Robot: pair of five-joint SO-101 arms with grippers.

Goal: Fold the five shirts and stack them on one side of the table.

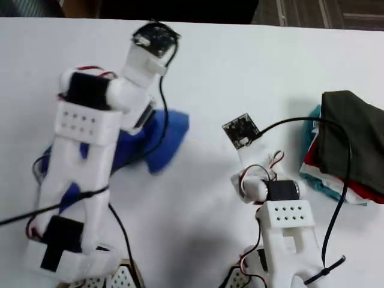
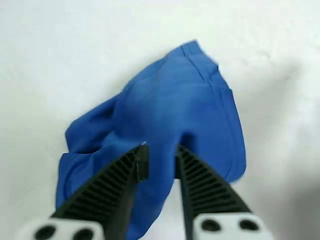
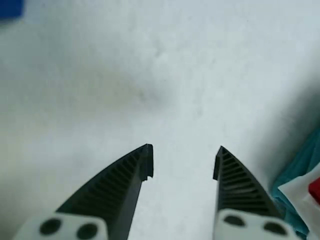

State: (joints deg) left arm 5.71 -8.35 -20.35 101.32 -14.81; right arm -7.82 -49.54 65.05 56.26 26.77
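Note:
A crumpled blue shirt (image 1: pixel 167 135) lies on the white table (image 1: pixel 240 66) at the left, partly under my left arm (image 1: pixel 84 138). In the left wrist view my left gripper (image 2: pixel 161 152) holds a raised fold of the blue shirt (image 2: pixel 175 100) between its narrowly spaced fingers. A stack of folded shirts (image 1: pixel 348 144) sits at the right edge, dark olive on top with teal, red and white layers below. My right gripper (image 3: pixel 183 150) hangs open over bare table, just beside the stack's teal edge (image 3: pixel 300 172).
Black cables run from both arms, one looping over the olive shirt (image 1: pixel 349 168). The arm bases stand at the near edge. The table's far edge (image 1: pixel 252 23) borders a dark floor. Bare table lies between the blue shirt and the stack.

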